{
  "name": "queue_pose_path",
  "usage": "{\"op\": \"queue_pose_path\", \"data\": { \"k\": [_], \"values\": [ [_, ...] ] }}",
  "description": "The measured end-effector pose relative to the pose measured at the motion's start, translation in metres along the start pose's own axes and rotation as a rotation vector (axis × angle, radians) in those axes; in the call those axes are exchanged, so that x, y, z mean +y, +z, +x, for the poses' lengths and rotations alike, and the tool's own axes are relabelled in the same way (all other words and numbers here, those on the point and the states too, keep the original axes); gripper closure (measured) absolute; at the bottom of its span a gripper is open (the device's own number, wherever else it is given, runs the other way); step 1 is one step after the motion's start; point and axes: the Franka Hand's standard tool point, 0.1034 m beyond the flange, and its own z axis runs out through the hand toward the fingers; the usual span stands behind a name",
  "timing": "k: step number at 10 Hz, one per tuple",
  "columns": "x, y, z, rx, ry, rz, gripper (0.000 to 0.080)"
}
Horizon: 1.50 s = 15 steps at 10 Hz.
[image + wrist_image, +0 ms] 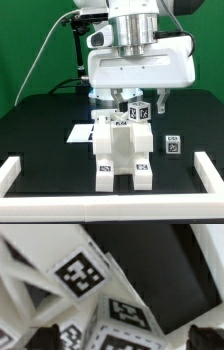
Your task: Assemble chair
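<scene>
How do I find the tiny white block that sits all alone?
Look at the black table and find the tall white chair assembly in its middle. On the exterior view's right of it, standing apart on the table, is the small white cube. Unlike the joined parts, it touches no other part and shows two black-and-white tags.

chair (122, 152) blocks centre; small block (172, 144) near; table (45, 125) free at exterior view's left

Chair (85, 277) parts seen very close.
The white pieces with black-and-white tags (130, 314) fill most of the view, black table (165, 263) behind; the gripper (125, 339) fingertips (45, 336) stand wide apart, not touching them.
</scene>
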Motion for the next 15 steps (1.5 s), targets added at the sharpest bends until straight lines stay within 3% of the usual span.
{"op": "queue_pose_path", "data": {
  "k": [4,6,9,11,15],
  "values": [
    [0.0023,0.0034,-0.0056,-0.026,-0.370,-0.011,0.0150],
    [-0.0020,0.0035,-0.0076,-0.034,-0.636,-0.038,0.0150],
    [-0.0007,0.0037,-0.0067,-0.033,-0.620,-0.038,0.0159],
    [-0.0011,0.0038,-0.0070,-0.030,-0.460,-0.036,0.0500],
    [-0.0009,0.0027,-0.0020,0.011,-0.113,-0.031,0.0517]
  ]
}}
